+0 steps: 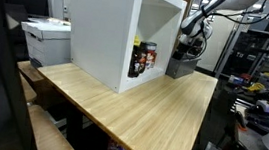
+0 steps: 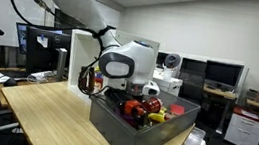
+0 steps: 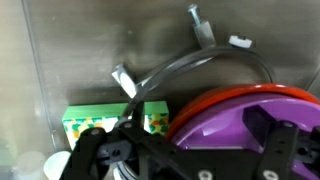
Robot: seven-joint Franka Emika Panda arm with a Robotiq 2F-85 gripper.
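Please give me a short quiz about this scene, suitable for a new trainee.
1. True or false: the gripper hangs over the bin.
2. Which stands on the table? A: a white cabinet. B: a blue chair. C: a ladder.
3. Fill in: in the wrist view, the box beside the purple disc is ____.
Key: 1 true; 2 A; 3 green.
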